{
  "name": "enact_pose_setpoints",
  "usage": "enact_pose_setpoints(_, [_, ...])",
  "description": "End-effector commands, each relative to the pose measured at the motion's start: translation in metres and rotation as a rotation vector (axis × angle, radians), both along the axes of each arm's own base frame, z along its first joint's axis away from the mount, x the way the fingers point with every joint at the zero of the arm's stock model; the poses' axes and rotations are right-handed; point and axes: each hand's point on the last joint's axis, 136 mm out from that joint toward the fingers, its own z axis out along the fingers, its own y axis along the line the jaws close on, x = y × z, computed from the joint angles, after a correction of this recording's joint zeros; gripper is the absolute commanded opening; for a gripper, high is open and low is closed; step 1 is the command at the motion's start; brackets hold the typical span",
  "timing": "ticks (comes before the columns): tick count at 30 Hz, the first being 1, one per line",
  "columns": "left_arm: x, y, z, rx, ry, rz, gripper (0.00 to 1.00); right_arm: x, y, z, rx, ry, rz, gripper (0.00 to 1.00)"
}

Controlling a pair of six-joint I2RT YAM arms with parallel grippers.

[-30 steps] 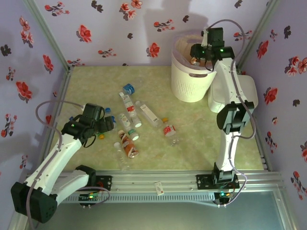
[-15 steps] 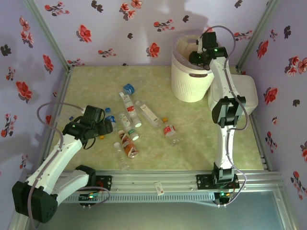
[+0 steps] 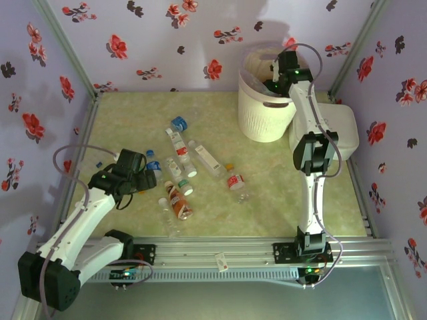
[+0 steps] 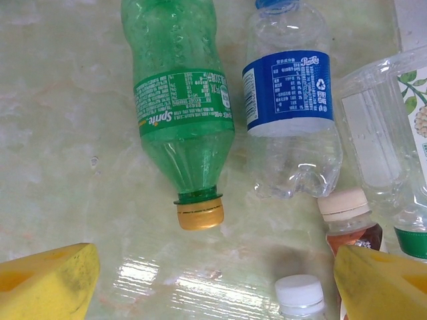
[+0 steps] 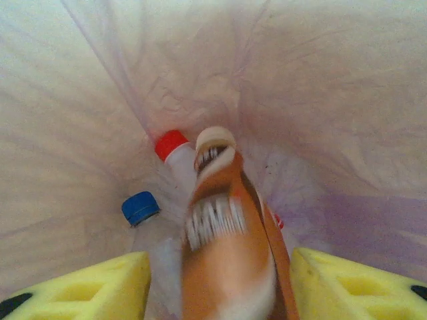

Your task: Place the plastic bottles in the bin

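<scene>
Over the mouth of the bin (image 3: 261, 119) my right gripper (image 3: 278, 79) points down into the pink liner (image 5: 320, 100). Its yellow pads (image 5: 100, 287) stand apart, open. An orange-brown bottle (image 5: 227, 247) with a cream cap is blurred between them, touching neither. Below it lie a red-capped bottle (image 5: 171, 144) and a blue-capped one (image 5: 140, 207). Several plastic bottles (image 3: 183, 167) lie on the table. My left gripper (image 3: 147, 176) hangs open just above them. Its pads (image 4: 47, 280) flank bare table below a green Sprite bottle (image 4: 180, 100) and a clear blue-labelled bottle (image 4: 290, 100).
A flat white rectangular box (image 3: 339, 127) sits to the right of the bin, against the right arm. A white-capped bottle (image 4: 300, 295) and a brown bottle with a cream cap (image 4: 347, 215) lie close to my left gripper's right pad. Flowered walls close in the table.
My right gripper has dipped into the bin's mouth and its jaws have parted, letting go of the orange-brown bottle. The left arm has drifted slightly nearer the bottles.
</scene>
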Motion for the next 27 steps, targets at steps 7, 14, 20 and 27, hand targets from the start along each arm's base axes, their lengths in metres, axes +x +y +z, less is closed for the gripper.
enact_pose_setpoints(7, [-0.003,0.012,-0.005,0.022,0.013,0.047,0.92,-0.007,-0.008,0.064,-0.005,-0.122,-0.009,0.69])
enact_pose_setpoints(14, [0.0,0.023,-0.022,-0.015,0.013,0.169,0.88,-0.043,-0.01,0.162,0.028,-0.305,-0.001,0.75])
enact_pose_setpoints(20, [0.02,0.028,-0.031,-0.091,-0.084,0.275,0.85,-0.088,-0.002,0.23,0.121,-0.436,0.041,0.77])
enact_pose_setpoints(27, [0.039,0.039,-0.04,-0.078,-0.088,0.3,0.83,-0.14,0.006,0.264,0.227,-0.522,0.074,0.77])
